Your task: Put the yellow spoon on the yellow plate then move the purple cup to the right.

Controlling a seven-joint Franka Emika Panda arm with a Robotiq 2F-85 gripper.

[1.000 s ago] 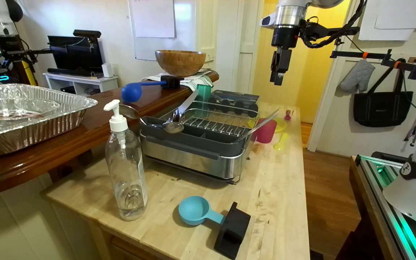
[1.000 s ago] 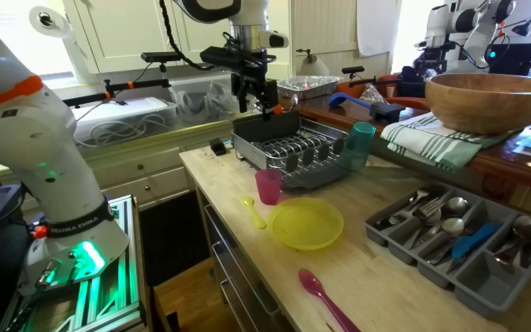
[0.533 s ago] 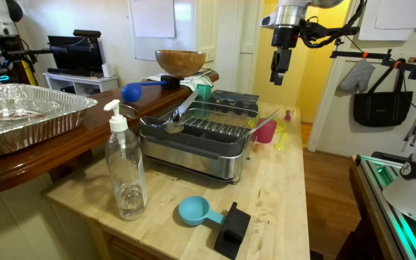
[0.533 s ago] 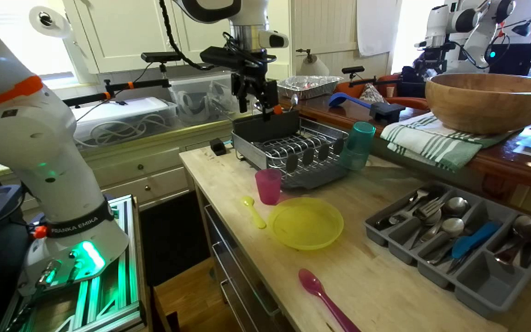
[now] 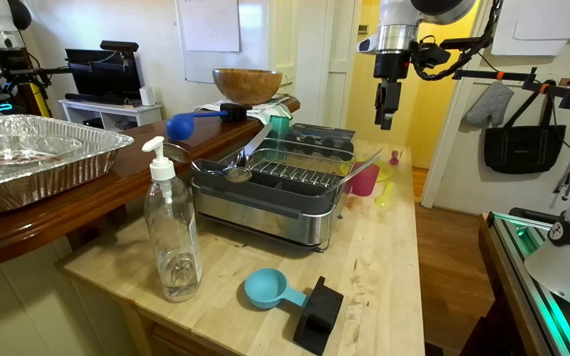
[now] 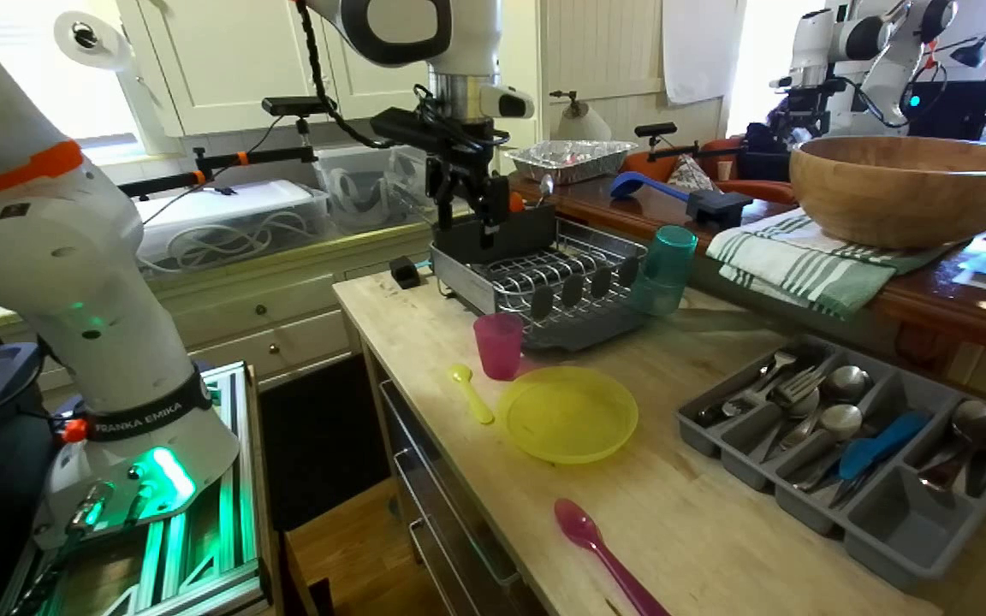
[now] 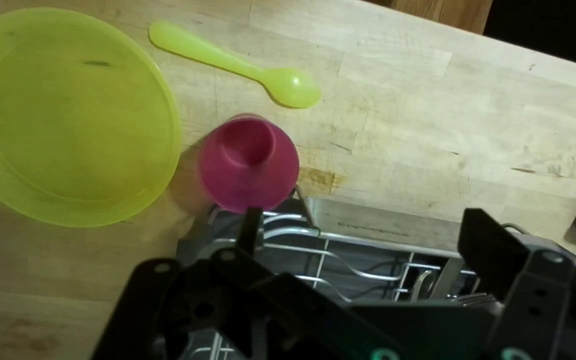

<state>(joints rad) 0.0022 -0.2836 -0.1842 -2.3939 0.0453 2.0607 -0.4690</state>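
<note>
Yellow spoon (image 6: 470,395): lying on the wooden counter (image 6: 715,513), just beside the yellow plate (image 6: 570,419), handle end toward it, bowl end near the purple cup (image 7: 248,167); seen from above in the wrist view.
Yellow plate: flat on the counter, apart from spoon and cup.
Purple cup: upright, mouth up, beside the plate, near a corner of the metal dish rack (image 5: 265,222); cannot tell if touching the rack.
Gripper (image 7: 360,225): hanging well above the counter; in the wrist view, over the dish rack.
Fingers (image 7: 485,250): spread wide apart, on either side of a view down onto the rack wires (image 7: 293,231).
Dish rack: standing on the counter, with metal utensils (image 5: 238,174) in a gray holder (image 5: 265,193).
Teal cup (image 6: 664,269): upright, just beside the dish rack, toward the raised dark-wood ledge (image 5: 126,173).
Pink spoon (image 6: 600,547): lying past the plate, on the side away from the purple cup.
Gray cutlery tray (image 6: 908,518): holding metal forks and spoons (image 6: 840,419) and a blue utensil (image 6: 882,445).
Clear bottle (image 5: 173,257): upright beside the dish rack, with a white pump (image 5: 160,165).
Light-blue scoop (image 5: 265,289): lying near the bottle, handle against a black block (image 5: 317,316).
Ledge: bearing a foil pan (image 5: 47,183), a dark-blue scoop (image 5: 181,127), and a wooden bowl (image 6: 921,192) on a striped towel (image 6: 810,257).
</note>
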